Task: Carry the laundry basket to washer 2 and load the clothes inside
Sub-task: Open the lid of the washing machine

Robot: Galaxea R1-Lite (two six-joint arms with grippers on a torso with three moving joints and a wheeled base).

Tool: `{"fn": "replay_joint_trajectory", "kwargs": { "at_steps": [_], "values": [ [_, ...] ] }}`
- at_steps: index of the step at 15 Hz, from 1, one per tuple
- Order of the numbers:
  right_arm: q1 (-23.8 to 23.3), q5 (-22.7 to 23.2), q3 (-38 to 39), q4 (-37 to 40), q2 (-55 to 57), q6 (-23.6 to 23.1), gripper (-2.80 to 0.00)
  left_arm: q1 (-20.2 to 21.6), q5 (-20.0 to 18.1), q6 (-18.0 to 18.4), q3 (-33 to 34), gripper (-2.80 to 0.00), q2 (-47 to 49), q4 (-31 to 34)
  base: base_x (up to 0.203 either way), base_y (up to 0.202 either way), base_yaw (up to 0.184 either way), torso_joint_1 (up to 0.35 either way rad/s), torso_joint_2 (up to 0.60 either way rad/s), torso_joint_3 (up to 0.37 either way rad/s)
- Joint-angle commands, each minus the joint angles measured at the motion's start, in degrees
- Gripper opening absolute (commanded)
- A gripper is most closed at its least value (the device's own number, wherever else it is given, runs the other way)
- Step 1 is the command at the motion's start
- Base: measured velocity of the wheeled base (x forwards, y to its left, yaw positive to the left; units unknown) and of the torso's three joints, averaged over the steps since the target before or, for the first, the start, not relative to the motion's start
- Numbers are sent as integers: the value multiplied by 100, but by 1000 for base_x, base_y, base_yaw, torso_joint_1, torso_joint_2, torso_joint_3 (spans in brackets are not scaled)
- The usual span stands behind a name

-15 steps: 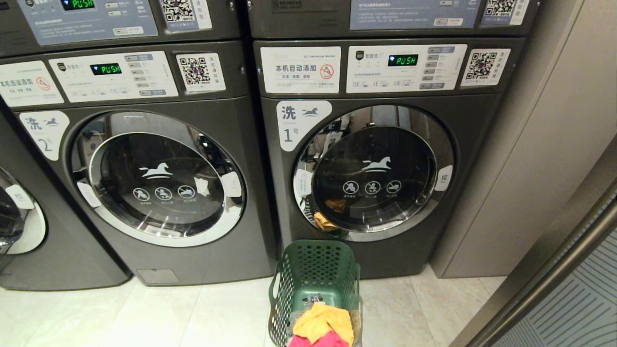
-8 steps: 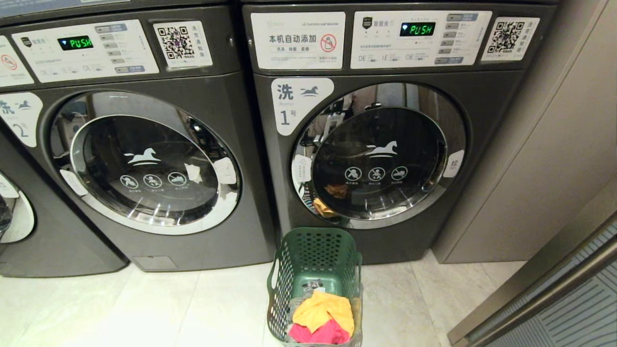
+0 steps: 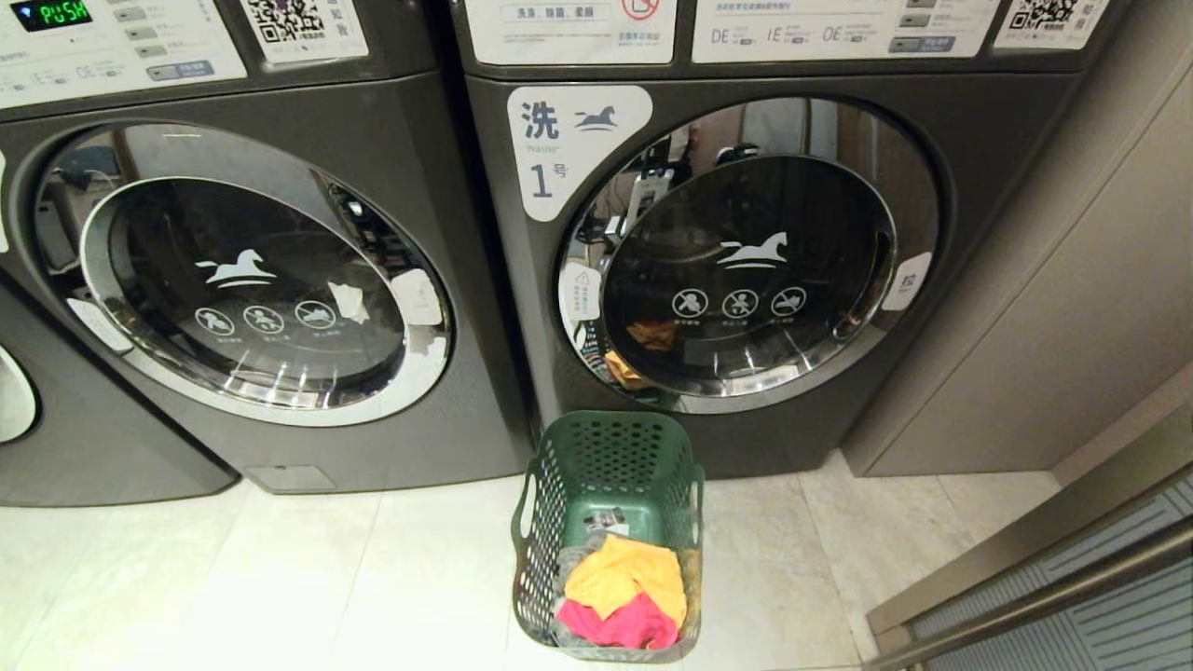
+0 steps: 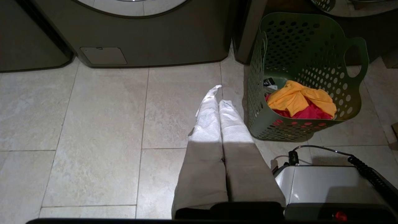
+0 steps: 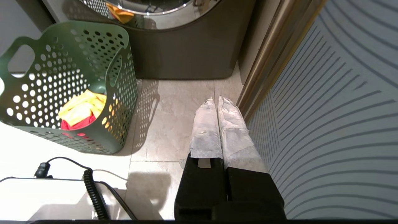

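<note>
Two grey front-loaders filled the upper half of the head view; washer 2 [image 3: 242,289] took the upper left, its numeral cut off at the frame's left edge, and the washer labelled 1 [image 3: 746,270] stood at centre right; both round chrome-rimmed glass doors were shut, each bearing a white horse logo; the laundry basket [image 3: 608,466] stood at lower centre on the pale tiled floor [image 3: 280,578], just below washer 1's door, holding yellow and pink clothes [image 3: 623,596]; neither arm showed here.

In the left wrist view the left gripper [image 4: 217,96] hung over the tiles at centre, its white-wrapped fingers pressed together on nothing; the basket sat at upper right, dark green plastic pierced with round holes, an oval handle cutout at its side.

In the right wrist view the right gripper [image 5: 217,104] was likewise clenched and empty at centre; the basket lay at the left; a ribbed panel [image 5: 326,109] ran down the right.

By my judgement the carrying had not begun; the next move called for opening both pincers and reaching the two handle cutouts, then shifting the basket leftward before washer 2.
</note>
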Motion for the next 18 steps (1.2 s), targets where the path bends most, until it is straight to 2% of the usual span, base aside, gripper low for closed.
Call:
{"fn": "replay_joint_trajectory", "kwargs": {
  "at_steps": [1, 8, 15, 16, 18],
  "values": [
    [0, 5, 2, 3, 7, 0, -280, -2, 5, -5, -1, -280, 2, 10, 0, 0, 0, 7, 6, -194],
    [0, 5, 2, 3, 5, 0, -280, -2, 5, -5, -1, -280, 2, 10, 0, 0, 0, 4, 3, -200],
    [0, 5, -3, 3, 5, -17, -280, -2, 5, 27, -8, -280, 2, -6, 0, 0, 0, 1, 1, -30],
    [0, 5, -6, 3, 5, -17, -280, -2, 2, 4, -175, -280, 2, -47, 0, 0, 0, 0, 0, 0],
    [0, 5, 2, 3, 5, -17, -280, -2, -40, -2, -942, -280, 89, 16, 0, 0, 0, 0, 0, 0]
  ]
}}
